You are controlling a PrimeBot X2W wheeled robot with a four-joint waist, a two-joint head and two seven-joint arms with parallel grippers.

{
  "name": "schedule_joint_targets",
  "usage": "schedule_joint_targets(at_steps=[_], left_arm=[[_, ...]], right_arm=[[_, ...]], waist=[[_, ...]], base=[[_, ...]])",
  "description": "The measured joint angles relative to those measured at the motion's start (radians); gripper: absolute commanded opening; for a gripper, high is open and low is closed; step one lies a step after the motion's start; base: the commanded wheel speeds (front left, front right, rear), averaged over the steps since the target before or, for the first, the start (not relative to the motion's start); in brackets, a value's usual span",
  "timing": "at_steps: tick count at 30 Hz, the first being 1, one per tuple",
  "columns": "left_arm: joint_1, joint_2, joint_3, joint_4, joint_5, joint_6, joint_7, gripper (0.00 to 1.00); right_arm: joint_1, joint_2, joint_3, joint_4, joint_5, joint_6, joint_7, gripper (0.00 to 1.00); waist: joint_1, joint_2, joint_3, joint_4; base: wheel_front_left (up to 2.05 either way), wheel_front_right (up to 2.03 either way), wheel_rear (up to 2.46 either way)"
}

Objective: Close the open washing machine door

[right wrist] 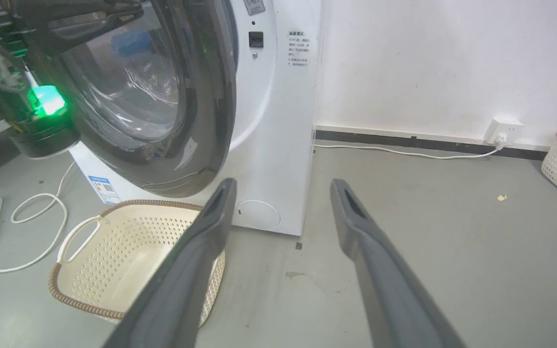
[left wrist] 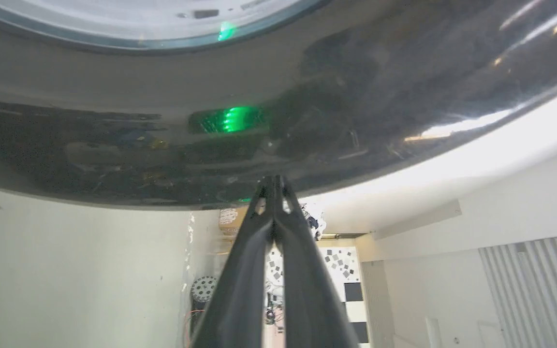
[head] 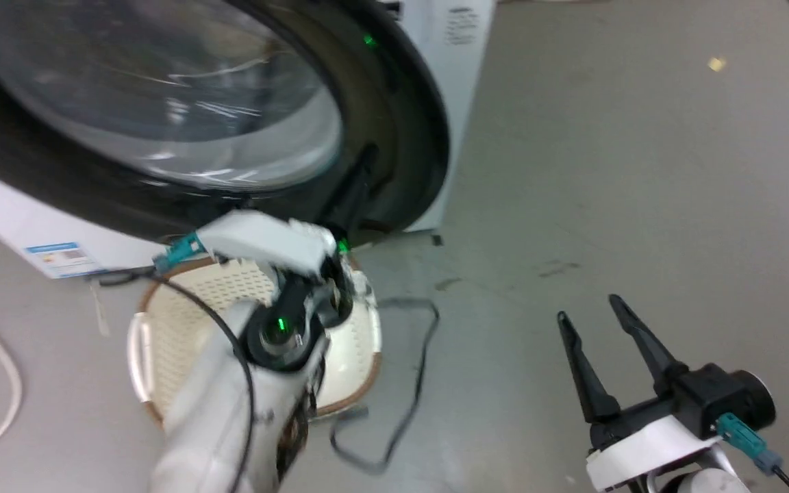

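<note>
Left forearm (head: pixel 216 411) nearest, reaching far over the cream laundry basket (right wrist: pixel 148 204). Left gripper (left wrist: pixel 273 183) has its fingers pressed together with nothing between them, tips against the lower black rim of the washing machine door (head: pixel 394 123). Door stands ajar, swung out from the front of the white washing machine (right wrist: pixel 273 145), far left. Right gripper (head: pixel 590 308) near right over the grey floor (head: pixel 641 171), fingers apart, holding nothing, well apart from the machine.
</note>
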Motion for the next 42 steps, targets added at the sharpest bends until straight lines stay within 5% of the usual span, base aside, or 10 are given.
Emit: schedule_joint_targets(at_steps=[1, 2, 8, 14, 18, 25, 36, 37, 38, 42], left_arm=[[0.031, 0.005, -0.009, -0.031, 0.025, 0.0, -0.002, 0.58], [0.065, 0.015, -0.016, -0.065, 0.052, 0.0, -0.008, 1.0], [0.27, 0.177, -0.103, -0.252, 0.328, 0.0, -0.13, 1.0], [0.401, 0.327, -0.137, -0.264, 0.693, 0.008, -0.267, 1.0], [0.475, 0.291, 0.047, -0.304, 0.964, 0.123, -0.271, 1.0], [0.63, 0.202, 0.174, -0.442, 1.374, 0.145, -0.271, 1.0], [0.74, 0.126, 0.211, -0.492, 1.552, 0.127, -0.272, 1.0], [0.74, 0.126, 0.211, -0.492, 1.552, 0.127, -0.272, 1.0], [0.742, 0.118, 0.218, -0.496, 1.561, 0.12, -0.272, 1.0], [0.74, 0.109, 0.219, -0.496, 1.595, 0.106, -0.271, 1.0]], right_arm=[[0.005, 0.0, -0.004, -0.002, -0.002, 0.0, 0.0, 1.0], [0.011, -0.001, -0.007, -0.003, -0.003, 0.0, 0.0, 1.0], [0.055, -0.007, -0.026, -0.014, -0.004, 0.0, 0.0, 1.0], [0.092, -0.017, -0.048, -0.032, -0.006, 0.0, 0.0, 1.0], [0.122, -0.018, -0.064, -0.037, -0.007, 0.0, 0.0, 1.0], [0.153, -0.017, -0.049, -0.041, 0.004, 0.0, 0.0, 1.0], [0.157, -0.008, -0.058, -0.026, 0.023, 0.0, 0.0, 1.0], [0.157, -0.008, -0.058, -0.026, 0.023, 0.0, 0.0, 0.36], [0.157, -0.007, -0.055, -0.028, 0.022, 0.0, 0.0, 0.0], [0.138, -0.027, -0.046, -0.048, 0.022, 0.0, 0.0, 0.0]], waist=[[0.0001, 0.0, -0.009, 0.014], [0.0001, 0.0, -0.019, 0.027], [-0.0001, 0.0, -0.091, 0.107], [-0.0001, 0.0, -0.157, 0.194], [-0.0001, -0.0001, -0.195, 0.248], [-0.0001, -0.0001, -0.243, 0.324], [0.0001, 0.0, -0.248, 0.349], [0.0001, 0.0, -0.248, 0.349], [0.0, 0.0, -0.241, 0.349], [0.0001, 0.0, -0.209, 0.358]], base=[[0.0, 0.0, 0.0], [0.0, 0.0, 0.0], [0.0, 0.0, 0.0], [0.0, 0.0, 0.0], [0.0, 0.0, 0.0], [0.0, 0.0, 0.0], [0.0, 0.0, 0.0], [0.0, 0.0, 0.0], [0.0, 0.0, 0.0], [0.0, 0.0, 0.0]])
